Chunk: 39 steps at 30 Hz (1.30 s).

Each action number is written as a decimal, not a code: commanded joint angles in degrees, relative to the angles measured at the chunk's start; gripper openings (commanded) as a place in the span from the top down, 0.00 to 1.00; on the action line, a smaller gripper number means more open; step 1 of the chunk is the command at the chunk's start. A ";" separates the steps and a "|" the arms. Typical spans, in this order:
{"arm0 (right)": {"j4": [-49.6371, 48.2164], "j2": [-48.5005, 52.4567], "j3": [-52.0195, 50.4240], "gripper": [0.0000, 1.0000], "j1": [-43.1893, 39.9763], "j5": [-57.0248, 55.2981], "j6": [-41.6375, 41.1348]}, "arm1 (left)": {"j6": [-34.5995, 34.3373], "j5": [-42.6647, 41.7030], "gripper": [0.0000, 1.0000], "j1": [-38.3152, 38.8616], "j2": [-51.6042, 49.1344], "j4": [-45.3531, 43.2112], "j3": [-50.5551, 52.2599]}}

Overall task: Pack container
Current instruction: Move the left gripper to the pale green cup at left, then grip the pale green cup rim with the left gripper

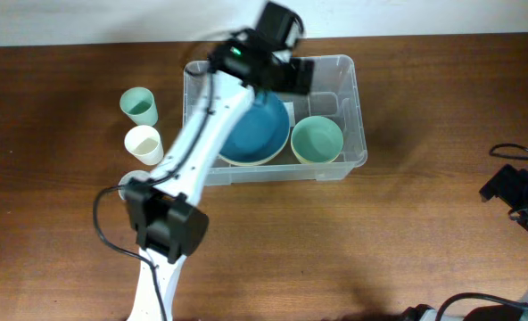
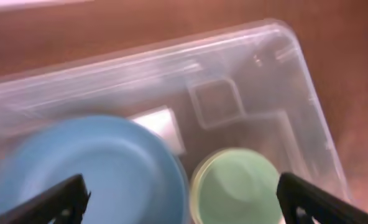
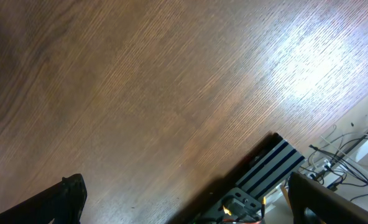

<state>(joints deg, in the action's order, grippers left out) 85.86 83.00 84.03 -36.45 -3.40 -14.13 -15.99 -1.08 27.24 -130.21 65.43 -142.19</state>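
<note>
Clear container [image 1: 344, 89] lay directly below released left claw [image 2: 181, 194], the nearer one; right claw [image 3: 185, 193], released, well apart.

The tabletop [image 1: 424, 241] is brown wood with thin darker lines running through it. The container [image 1: 351, 69] is clear, with a white label [image 2: 159, 124] on its bottom. Inside the container, the big bowl [image 1: 259, 134] is blue with a cream edge, and the small bowl [image 1: 317, 140] is pale green. Beside the container stand a pale green cup [image 1: 139, 105] and a cream cup [image 1: 144, 143]. The left arm [image 1: 193, 143] over the container is white with black parts and a tiny green light [image 1: 237, 51]. The left pincer [image 2: 181, 190] has black fingers [image 2: 59, 202].
</note>
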 commanded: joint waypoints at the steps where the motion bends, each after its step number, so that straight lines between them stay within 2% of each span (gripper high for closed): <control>1: 0.00 0.15 -0.22 0.01 -0.37 0.15 0.20 | 1.31 8.83 0.01 -4.24 0.07 4.87 -7.32; 5: 0.00 0.15 -0.22 0.01 -0.37 0.15 0.20 | 1.31 11.04 0.01 -10.49 0.09 13.55 -14.45; 10: 0.00 0.15 -0.22 0.01 -0.37 0.15 0.20 | 1.31 11.02 0.01 -19.61 0.09 21.55 -17.75; 15: 0.00 0.15 -0.22 0.01 -0.37 0.15 0.20 | 1.31 10.23 0.01 -28.04 -0.35 23.78 -16.50; 19: 0.00 0.15 -0.22 0.01 -0.37 0.15 0.20 | 1.36 5.16 0.01 -32.76 -1.11 21.66 -12.87; 28: 0.00 0.15 -0.22 0.01 -0.37 0.15 0.17 | -0.11 4.92 0.01 -34.60 -7.10 19.45 -5.95; 39: 0.00 0.15 -0.22 0.01 -0.37 0.15 0.20 | -2.25 2.75 0.01 -34.67 -14.80 19.67 -5.86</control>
<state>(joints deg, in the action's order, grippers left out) 85.84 83.00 84.03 -36.45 -3.38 -14.11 -16.64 2.74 -7.20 -143.79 84.99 -148.11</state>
